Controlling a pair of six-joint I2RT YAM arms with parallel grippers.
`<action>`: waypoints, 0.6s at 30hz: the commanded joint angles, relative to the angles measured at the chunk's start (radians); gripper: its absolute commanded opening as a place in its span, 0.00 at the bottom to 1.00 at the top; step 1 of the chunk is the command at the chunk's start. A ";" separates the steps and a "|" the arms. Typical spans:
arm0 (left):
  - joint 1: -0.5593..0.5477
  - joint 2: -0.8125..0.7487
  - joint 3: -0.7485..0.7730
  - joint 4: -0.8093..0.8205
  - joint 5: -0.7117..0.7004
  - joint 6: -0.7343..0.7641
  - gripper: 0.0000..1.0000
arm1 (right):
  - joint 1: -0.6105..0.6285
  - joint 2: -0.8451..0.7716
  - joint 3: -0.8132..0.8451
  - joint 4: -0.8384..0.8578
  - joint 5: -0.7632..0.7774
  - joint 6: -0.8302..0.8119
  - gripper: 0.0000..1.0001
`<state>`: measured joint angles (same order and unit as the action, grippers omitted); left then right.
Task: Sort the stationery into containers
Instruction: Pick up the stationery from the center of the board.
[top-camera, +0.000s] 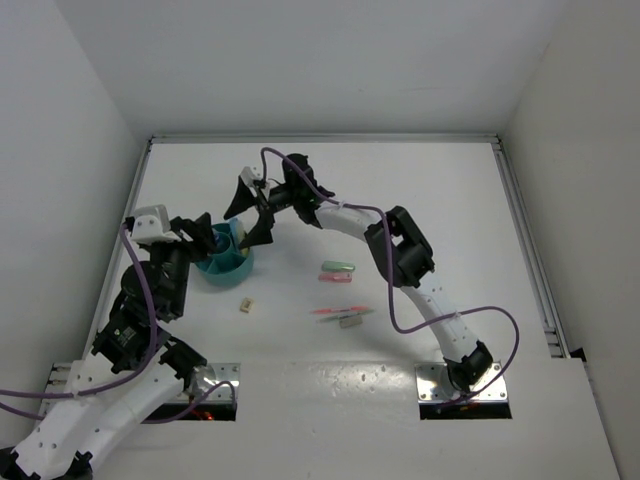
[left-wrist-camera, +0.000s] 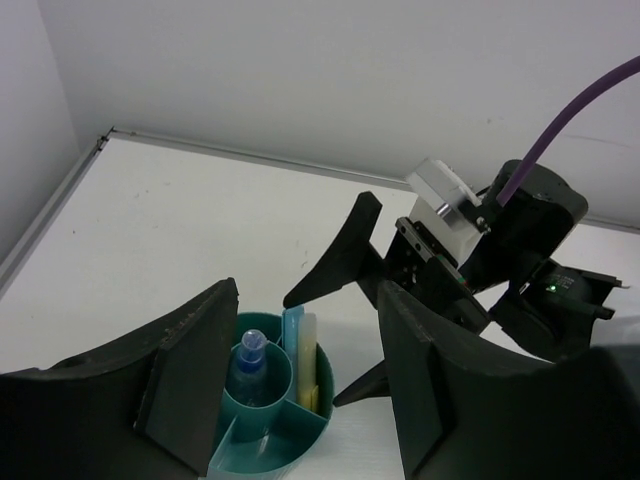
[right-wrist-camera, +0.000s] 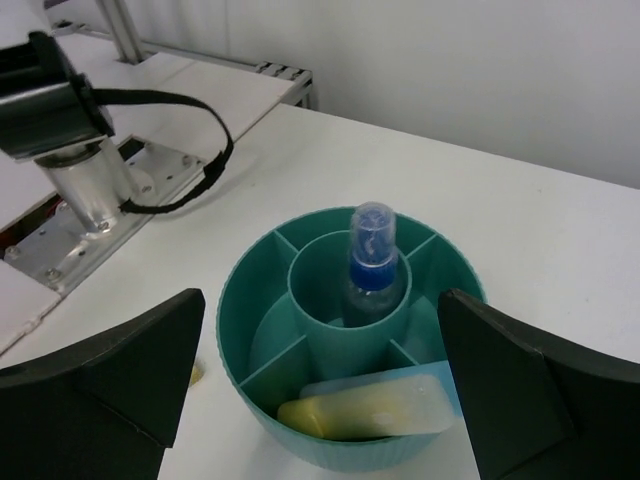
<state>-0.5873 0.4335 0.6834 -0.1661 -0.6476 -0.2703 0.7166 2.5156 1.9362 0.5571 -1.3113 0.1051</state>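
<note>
The round teal organiser (top-camera: 226, 265) stands at the left of the table. A clear-blue bottle (right-wrist-camera: 372, 258) stands in its centre tube. A yellow stick (right-wrist-camera: 370, 410) and a light-blue stick (right-wrist-camera: 445, 378) lean in one outer compartment. My left gripper (left-wrist-camera: 306, 298) is open, its fingers (left-wrist-camera: 190, 370) high above the table. My right gripper (top-camera: 250, 212) is open and empty just above and behind the organiser (right-wrist-camera: 240, 290). On the table lie a green piece (top-camera: 337, 267), a pink piece (top-camera: 337, 277), a thin red pen (top-camera: 338, 311) and a beige eraser (top-camera: 245, 305).
A greyish piece (top-camera: 351, 321) lies by the red pen. The white side walls stand close on the left and at the back. The right arm's fingers (left-wrist-camera: 342, 255) show beyond the organiser in the left wrist view. A small yellowish bit (right-wrist-camera: 196, 375) lies beside the organiser.
</note>
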 joint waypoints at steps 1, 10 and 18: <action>0.009 -0.013 0.027 0.023 -0.009 0.008 0.63 | -0.020 -0.127 0.007 0.141 0.054 0.103 1.00; 0.009 0.045 0.007 0.045 0.185 0.008 0.81 | -0.206 -0.313 0.102 -0.830 0.625 -0.177 1.00; 0.009 0.535 0.148 0.030 0.762 -0.041 0.00 | -0.364 -0.590 -0.270 -0.999 1.005 -0.228 0.00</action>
<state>-0.5869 0.8143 0.7612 -0.1318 -0.1604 -0.2745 0.3477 1.9720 1.7584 -0.2939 -0.5594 -0.0753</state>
